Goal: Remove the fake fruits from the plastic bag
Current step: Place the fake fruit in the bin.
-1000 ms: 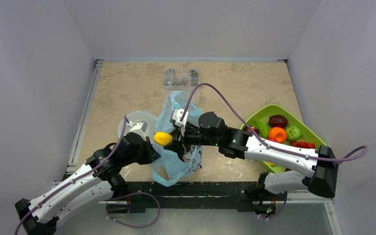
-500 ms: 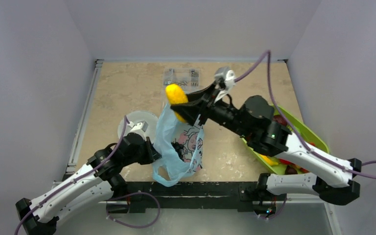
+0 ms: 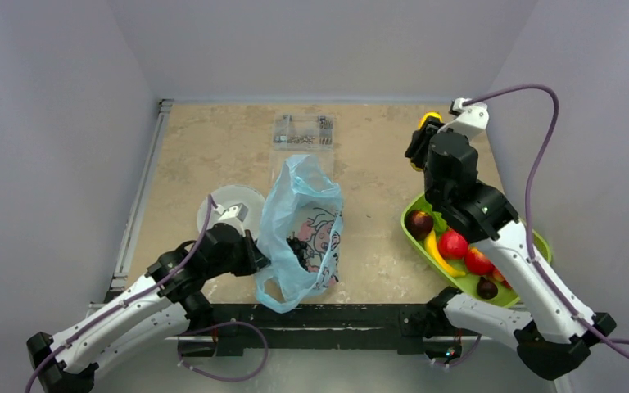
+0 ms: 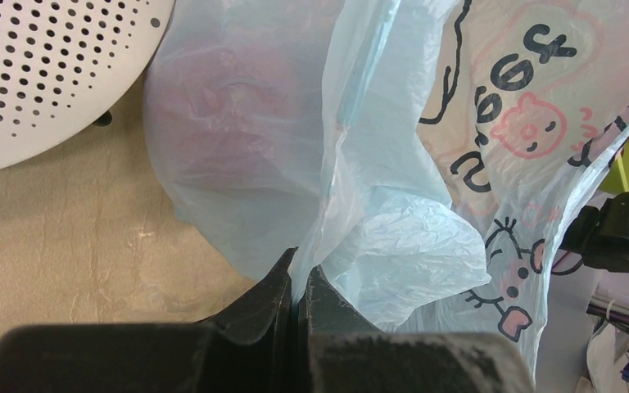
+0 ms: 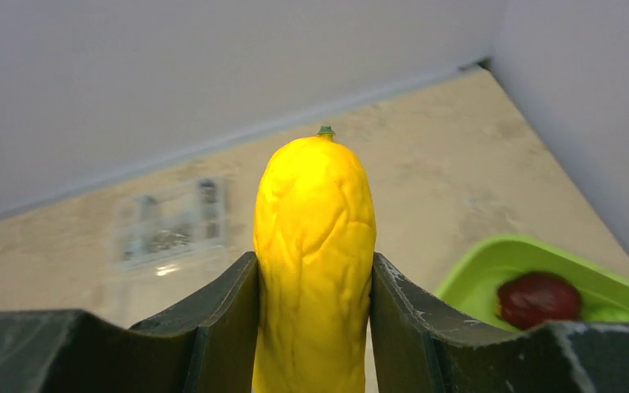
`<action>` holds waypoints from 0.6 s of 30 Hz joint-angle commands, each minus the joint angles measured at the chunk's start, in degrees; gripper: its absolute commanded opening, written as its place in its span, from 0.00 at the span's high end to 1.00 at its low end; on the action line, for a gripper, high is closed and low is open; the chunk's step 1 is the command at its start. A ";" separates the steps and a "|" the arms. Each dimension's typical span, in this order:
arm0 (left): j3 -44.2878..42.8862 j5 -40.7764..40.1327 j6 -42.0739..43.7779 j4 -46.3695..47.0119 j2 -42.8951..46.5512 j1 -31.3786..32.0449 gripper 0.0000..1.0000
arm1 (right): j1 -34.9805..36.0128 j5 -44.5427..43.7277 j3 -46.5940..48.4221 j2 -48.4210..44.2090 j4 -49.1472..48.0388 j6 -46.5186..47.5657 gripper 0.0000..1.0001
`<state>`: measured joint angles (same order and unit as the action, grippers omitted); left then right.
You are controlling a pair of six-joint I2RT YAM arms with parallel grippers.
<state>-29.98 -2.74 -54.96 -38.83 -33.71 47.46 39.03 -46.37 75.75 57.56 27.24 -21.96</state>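
The light-blue plastic bag stands open at the table's middle front. My left gripper is shut on its left edge; in the left wrist view the jaws pinch a fold of the bag. A reddish shape shows through the film. My right gripper is raised at the back right, shut on a yellow fake fruit, which stands upright between the jaws. A plum, a banana and red apples lie in the tray.
The lime-green tray sits at the right under my right arm, and also shows in the right wrist view. A white perforated disc lies left of the bag. A clear plastic box sits at the back middle.
My right gripper lifted the yellow fruit out of the bag and swung it up to the back right, near the tray. My left gripper kept its hold on the bag.
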 commanded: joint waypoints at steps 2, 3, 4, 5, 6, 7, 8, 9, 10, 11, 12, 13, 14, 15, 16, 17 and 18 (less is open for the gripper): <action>-0.49 0.60 0.62 2.28 0.46 0.35 1.00 | -16.62 12.72 -7.98 4.47 6.14 -6.91 1.00; -0.93 0.62 0.95 2.27 0.25 0.35 1.00 | -19.29 16.06 -10.63 4.75 4.76 -7.97 1.00; -1.48 0.71 1.26 2.01 0.03 0.35 1.00 | -21.22 18.50 -13.40 4.72 2.97 -9.15 1.00; -2.11 0.73 1.62 1.71 -0.15 0.35 1.00 | -23.08 20.43 -16.21 4.67 0.69 -9.98 1.00; -2.49 0.79 1.86 1.39 -0.32 0.35 1.00 | -24.99 22.32 -18.49 4.84 -1.14 -10.88 1.00; -2.83 0.84 2.04 1.15 -0.42 0.35 1.00 | -26.59 23.09 -20.17 5.48 -2.15 -12.12 1.00; -3.03 0.88 2.12 1.06 -0.39 0.36 1.00 | -28.03 23.18 -21.47 6.30 -3.08 -12.53 1.00; -3.07 1.02 2.21 1.09 -0.34 0.35 1.00 | -29.17 22.84 -22.64 7.53 -4.37 -12.64 1.00; -3.14 1.16 2.22 1.08 -0.30 0.36 1.00 | -30.55 22.22 -23.23 9.00 -4.76 -13.04 1.00; -3.16 1.32 2.22 1.07 -0.21 0.35 1.00 | -31.63 21.64 -23.35 10.34 -4.60 -13.26 1.00; -3.16 1.44 2.18 0.96 -0.17 0.35 1.00 | -32.33 20.41 -23.40 11.53 -4.65 -13.16 1.00; -3.08 1.59 2.12 0.96 -0.06 0.35 1.00 | -32.61 19.13 -23.64 12.35 -5.16 -12.93 0.98; -3.03 1.62 2.01 0.94 0.06 0.35 1.00 | -32.98 18.08 -23.81 13.06 -5.83 -12.65 0.95; -2.92 1.65 1.97 1.07 0.22 0.35 1.00 | -33.43 17.74 -24.07 13.63 -6.68 -12.22 0.92; -2.84 1.61 1.96 1.16 0.37 0.35 1.00 | -33.76 17.49 -24.21 14.02 -7.82 -11.69 0.89; -2.81 1.52 1.95 1.14 0.40 0.35 1.00 | -33.96 16.81 -24.47 14.38 -8.64 -11.36 0.84; -2.93 1.56 1.98 1.27 0.34 0.37 1.00 | -34.23 16.24 -24.95 14.68 -9.49 -11.02 0.75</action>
<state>-30.79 -1.69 -53.84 -38.70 -33.91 47.46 5.72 -27.05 51.64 72.12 24.53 -32.99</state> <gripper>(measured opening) 0.003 0.424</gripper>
